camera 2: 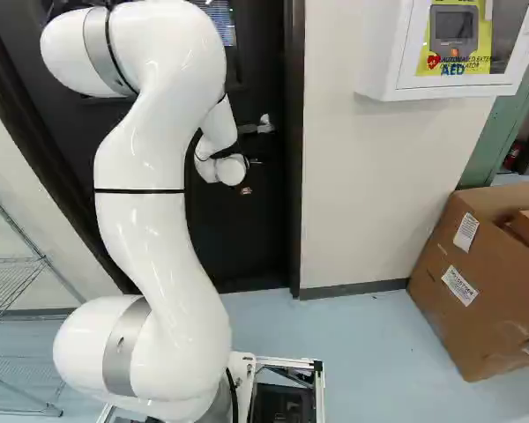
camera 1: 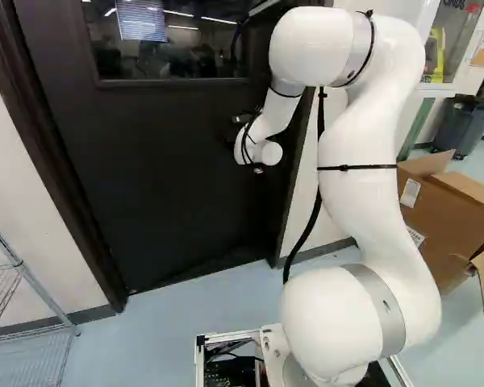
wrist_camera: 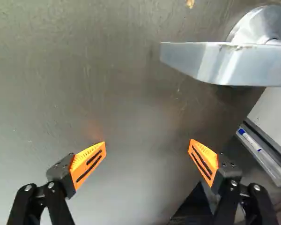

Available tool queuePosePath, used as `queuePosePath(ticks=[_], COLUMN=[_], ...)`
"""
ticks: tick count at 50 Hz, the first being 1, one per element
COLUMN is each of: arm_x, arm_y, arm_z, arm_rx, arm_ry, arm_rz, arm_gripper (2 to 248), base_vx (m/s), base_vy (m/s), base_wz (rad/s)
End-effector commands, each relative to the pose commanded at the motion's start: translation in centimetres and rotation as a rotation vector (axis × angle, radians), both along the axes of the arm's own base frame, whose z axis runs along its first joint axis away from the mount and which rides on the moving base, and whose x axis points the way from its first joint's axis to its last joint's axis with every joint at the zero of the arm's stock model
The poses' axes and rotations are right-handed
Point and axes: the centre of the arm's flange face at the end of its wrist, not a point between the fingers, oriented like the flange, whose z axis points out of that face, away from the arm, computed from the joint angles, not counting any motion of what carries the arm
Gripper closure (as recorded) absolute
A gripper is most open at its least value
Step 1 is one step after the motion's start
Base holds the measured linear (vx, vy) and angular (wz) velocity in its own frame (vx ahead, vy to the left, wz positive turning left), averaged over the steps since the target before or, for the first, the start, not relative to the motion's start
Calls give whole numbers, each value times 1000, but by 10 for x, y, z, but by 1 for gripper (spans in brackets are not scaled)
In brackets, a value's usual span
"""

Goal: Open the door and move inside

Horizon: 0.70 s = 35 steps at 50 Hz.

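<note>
Door (camera 1: 169,177) dead ahead looks a bit ajar, so prob. only part done, w/ the end effector (wrist_camera: 148,146) spread & empty near the lever handle (wrist_camera: 215,63), full swing + drive-in to do

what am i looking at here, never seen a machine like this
The machine is a jointed white robot arm on a moving base. Two pictures come from cameras on that base, behind the arm to its left and right; they show one scene. The third comes from the arm's wrist, looking along its black two-fingered gripper with orange pads. Ahead is a dark door with a window; in the wrist picture its silver metal lever handle lies beyond the gripper, off to one side. The gripper is open and holds nothing. On the floor stand an open brown cardboard box and a wire rack.
</note>
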Motion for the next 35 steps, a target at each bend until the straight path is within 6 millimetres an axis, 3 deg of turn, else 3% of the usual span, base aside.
queuePosePath(ticks=[35], arm_x=[71], arm_y=[10], arm_z=[-13], arm_rx=[2], arm_ry=[-59], arm_rz=[10], arm_gripper=[3], base_vx=[0], base_vy=[0], base_wz=[0])
